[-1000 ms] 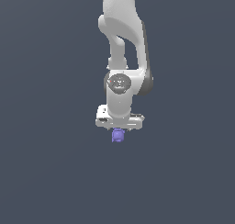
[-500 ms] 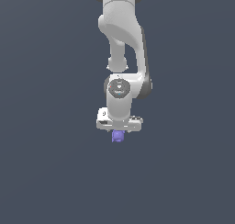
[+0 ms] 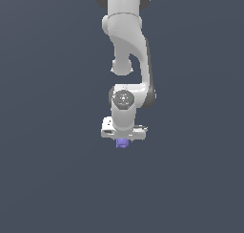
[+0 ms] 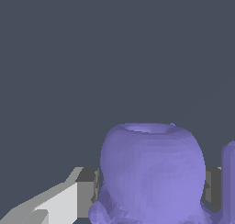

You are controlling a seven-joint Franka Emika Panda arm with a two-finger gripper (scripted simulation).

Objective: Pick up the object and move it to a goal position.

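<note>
Arm (image 3: 127, 50) has come down over the object since a second ago, wrist slightly re-angled. Gripper (image 3: 123, 140) is open around the object (image 3: 122, 143), a purple lump between the fingers (image 4: 55, 202). Likely still at the pick-up; no goal visible.

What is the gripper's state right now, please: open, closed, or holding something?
Gripper: open around the purple object, which fills the space between its fingers in the wrist view.

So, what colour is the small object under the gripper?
Purple-blue, matte. The object shows best in the wrist view, sitting at the gripper.
</note>
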